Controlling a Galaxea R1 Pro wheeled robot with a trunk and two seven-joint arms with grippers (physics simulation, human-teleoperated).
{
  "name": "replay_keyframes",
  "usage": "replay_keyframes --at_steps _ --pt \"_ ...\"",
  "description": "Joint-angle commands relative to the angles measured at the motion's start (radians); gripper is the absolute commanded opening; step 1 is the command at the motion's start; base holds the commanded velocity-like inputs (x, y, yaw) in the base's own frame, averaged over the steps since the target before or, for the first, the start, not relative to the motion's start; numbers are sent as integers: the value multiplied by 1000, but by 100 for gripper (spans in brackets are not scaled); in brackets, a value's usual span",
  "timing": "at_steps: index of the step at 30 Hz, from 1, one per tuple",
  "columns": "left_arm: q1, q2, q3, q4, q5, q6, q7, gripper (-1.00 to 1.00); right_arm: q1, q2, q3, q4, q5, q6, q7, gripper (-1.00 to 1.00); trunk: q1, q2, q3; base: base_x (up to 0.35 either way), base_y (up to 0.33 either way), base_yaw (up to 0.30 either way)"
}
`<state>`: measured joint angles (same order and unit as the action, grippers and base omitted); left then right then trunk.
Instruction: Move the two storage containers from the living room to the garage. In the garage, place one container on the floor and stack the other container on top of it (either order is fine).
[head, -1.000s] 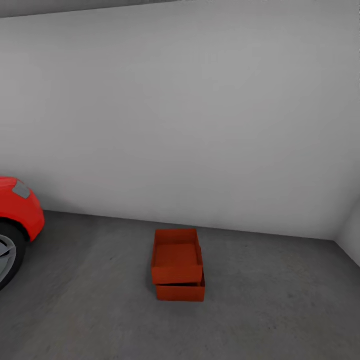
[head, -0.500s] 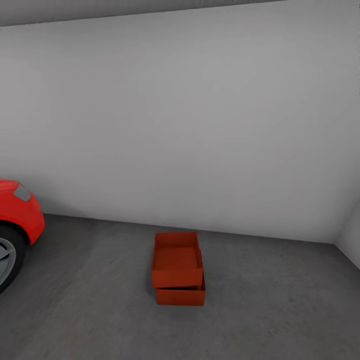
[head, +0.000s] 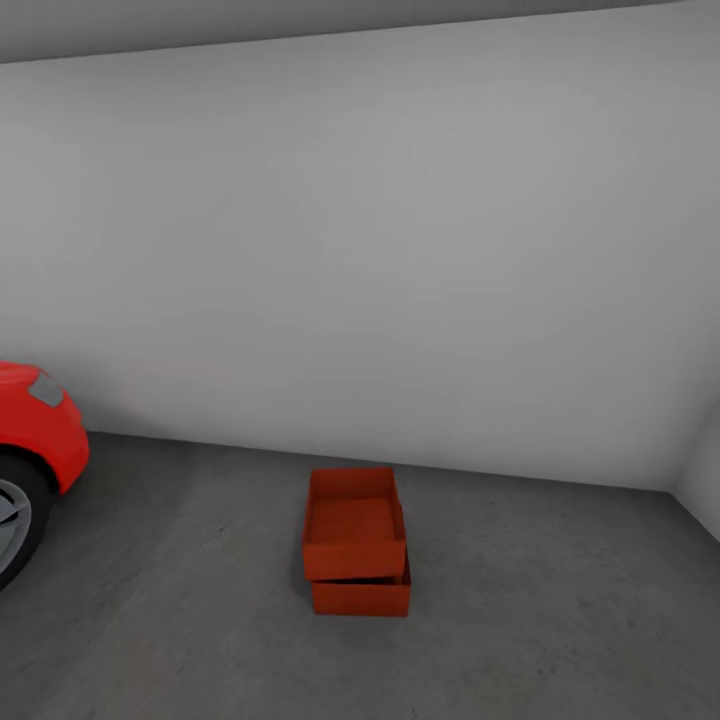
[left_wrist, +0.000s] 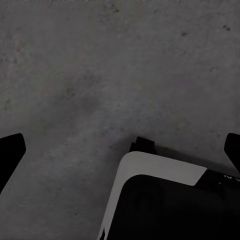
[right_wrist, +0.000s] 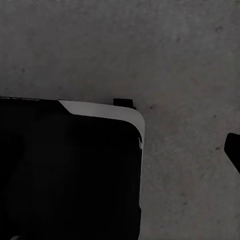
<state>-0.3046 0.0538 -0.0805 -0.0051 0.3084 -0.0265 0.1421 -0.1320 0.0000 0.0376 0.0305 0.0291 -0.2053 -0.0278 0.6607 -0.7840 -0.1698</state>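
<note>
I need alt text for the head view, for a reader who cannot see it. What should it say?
Two orange-red storage containers sit stacked on the grey concrete floor of a garage, the upper one slightly askew on the lower. A plain white wall stands behind them, and the front of a red car shows at the left edge.

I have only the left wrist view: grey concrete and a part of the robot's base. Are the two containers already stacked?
Observer: Yes. In the head view the upper container sits on the lower container, which stands on the concrete floor.
Operator: Does it sit square on the lower one?
Observer: Not quite. It is turned a little and overhangs on the left, so the lower one's near right corner sticks out.
Operator: Is anything close to them?
Observer: No. A red car stands well apart from them, at the left.
</note>
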Motion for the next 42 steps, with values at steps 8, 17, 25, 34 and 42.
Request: replay_keyframes --at_steps 8,17,25,34,42 --pt "-1 0 -8 1 9 -3 2 100 -1 0 4 3 4 -6 -2 100 0 -1 -1 0 0 0" --pt "-1 0 -8 1 9 -3 2 100 -1 -1 4 3 5 -6 -3 100 0 -1 -1 0 0 0" --pt "-1 0 -8 1 9 -3 2 100 -1 0 4 3 4 -16 -3 100 0 -1 3 0 0 0" --pt "-1 0 -8 1 9 -3 2 100 -1 0 4 3 3 -23 -3 100 0 -1 16 0 0 0" --pt "-1 0 -8 1 9 -3 2 100 -1 0 4 3 4 -23 -3 100 0 -1 25 0 0 0"
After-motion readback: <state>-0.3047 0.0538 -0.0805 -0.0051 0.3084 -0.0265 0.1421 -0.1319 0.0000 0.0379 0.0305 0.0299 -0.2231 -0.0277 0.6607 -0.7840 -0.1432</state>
